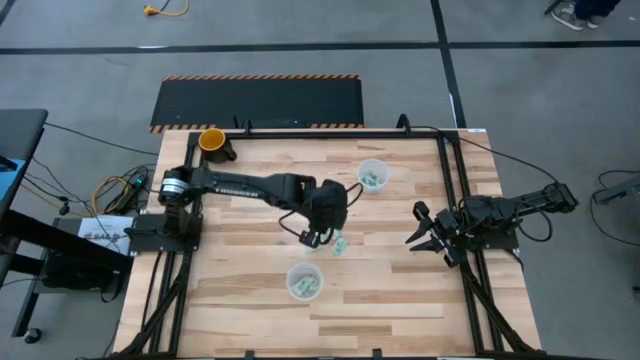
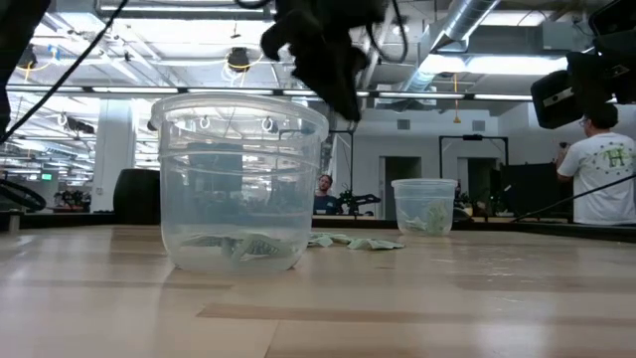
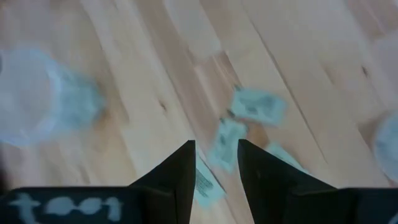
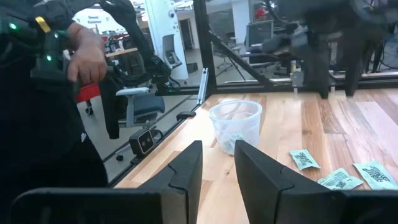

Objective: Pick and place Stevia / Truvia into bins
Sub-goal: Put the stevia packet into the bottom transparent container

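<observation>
Where the high view looks straight down, the left end effector (image 1: pixel 312 238) is seen over the middle of the wooden tabletop (image 1: pixel 400 290), just beside a small cluster of loose Stevia packets (image 1: pixel 338 243). One clear bin (image 1: pixel 304 282) stands near the front edge below that cluster, and a second clear bin (image 1: pixel 372 175) stands farther back; green packets are visible inside both. An orange-yellow cup (image 1: pixel 212 140) is placed at the rear left corner. The right end effector (image 1: pixel 422 236) is parked at the right edge of the tabletop, well apart from the packets.

In the low view, the near bin (image 2: pixel 242 179) is shown with packets lying on its bottom, and the far bin (image 2: pixel 424 206) also contains packets. Loose packets (image 2: pixel 356 242) lie flat on the tabletop between the two bins. The left end effector (image 2: pixel 333 60) hangs above them, clear of the surface. A person (image 2: pixel 603 164) is visible in the room behind.

In the left wrist view, the two dark fingers (image 3: pixel 180 177) are seen slightly parted with nothing gripped between them; loose packets (image 3: pixel 256 106) lie on the wood below.

In the right wrist view, the fingers (image 4: pixel 186 171) stand narrowly parted and empty. One bin (image 4: pixel 235 126) and several loose packets (image 4: pixel 303 158) are seen beyond them, and a person's hand (image 4: pixel 87 59) is visible off the tabletop.
</observation>
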### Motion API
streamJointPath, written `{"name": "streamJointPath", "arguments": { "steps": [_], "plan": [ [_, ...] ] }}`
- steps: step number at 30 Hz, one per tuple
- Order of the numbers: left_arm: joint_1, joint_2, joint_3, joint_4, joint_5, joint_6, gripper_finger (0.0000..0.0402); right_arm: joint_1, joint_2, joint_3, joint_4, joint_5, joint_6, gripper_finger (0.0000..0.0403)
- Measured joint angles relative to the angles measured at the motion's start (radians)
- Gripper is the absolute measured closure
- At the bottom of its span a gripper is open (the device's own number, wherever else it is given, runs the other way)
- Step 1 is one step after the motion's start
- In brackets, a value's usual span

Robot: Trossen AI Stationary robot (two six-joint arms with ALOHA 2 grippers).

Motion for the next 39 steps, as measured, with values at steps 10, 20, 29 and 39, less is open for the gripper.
{"name": "streamJointPath", "arguments": {
  "steps": [10,20,29,39],
  "plan": [
    [0.061,0.123,-0.001,0.004,0.129,0.019,0.0292,0.0,-0.002,0.0,0.0,0.0,0.0,0.0316],
    [0.043,0.178,0.0,0.035,0.088,0.073,0.0292,0.0,-0.002,0.0,0.0,0.0,0.0,0.0316],
    [0.041,0.255,0.0,0.008,0.049,0.109,0.0292,0.0,0.011,0.0,0.0,0.0,0.0,0.0316],
    [0.034,0.307,0.003,0.016,0.056,0.114,0.0292,0.0,0.019,0.0,0.0,0.0,0.0,0.0316]
  ]
}}
